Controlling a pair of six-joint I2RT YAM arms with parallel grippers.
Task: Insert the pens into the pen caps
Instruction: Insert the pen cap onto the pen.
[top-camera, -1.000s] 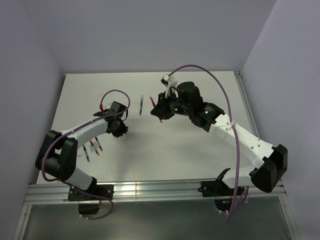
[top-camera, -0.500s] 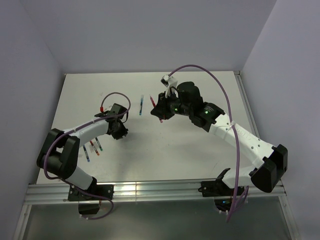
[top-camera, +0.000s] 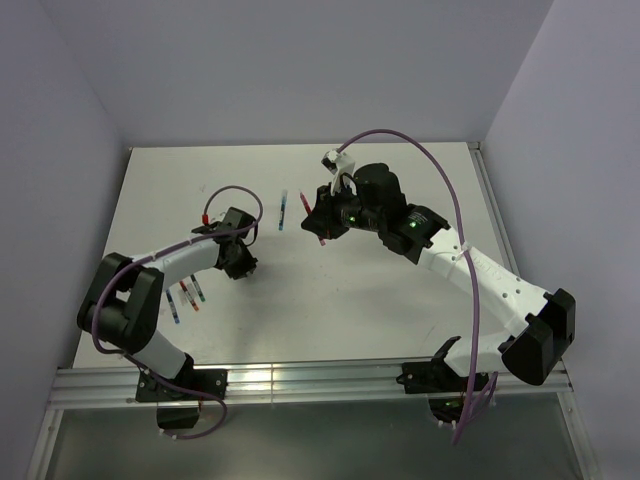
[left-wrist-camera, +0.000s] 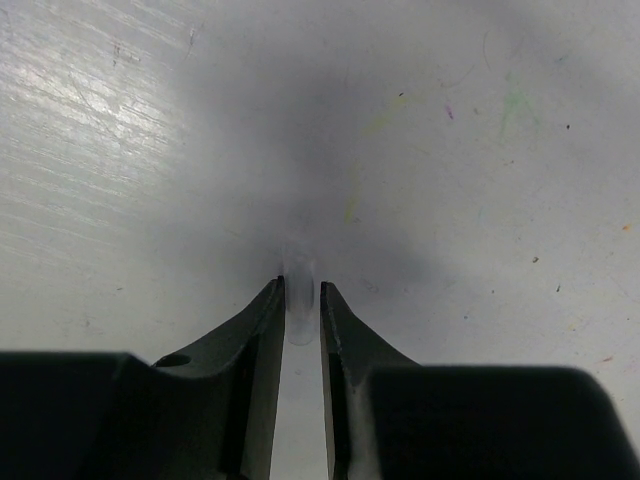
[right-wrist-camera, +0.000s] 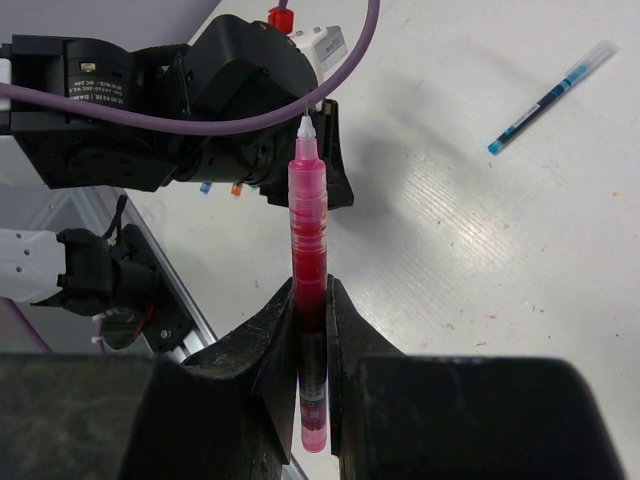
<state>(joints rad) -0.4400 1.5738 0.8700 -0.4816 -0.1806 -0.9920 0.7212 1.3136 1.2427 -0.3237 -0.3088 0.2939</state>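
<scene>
Showed red pen (right-wrist-camera: 308, 250) tipped white, blue pen (right-wrist-camera: 548, 98), clear pen cap (left-wrist-camera: 299, 300), white table (left-wrist-camera: 480, 200) flecked with colour.

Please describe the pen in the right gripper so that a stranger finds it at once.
Follow the right arm from the table's near edge to the right gripper. Clamped in it is a red pen, its white tip pointing outward. Unlike the blue pen lying flat nearby, it is held.

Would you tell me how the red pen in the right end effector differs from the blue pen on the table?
The red pen is clamped in the right end effector; the blue pen lies loose on the table. The red body is solid pink-red; the blue one looks clear with a dark core. Both are slim, straight pens.
</scene>
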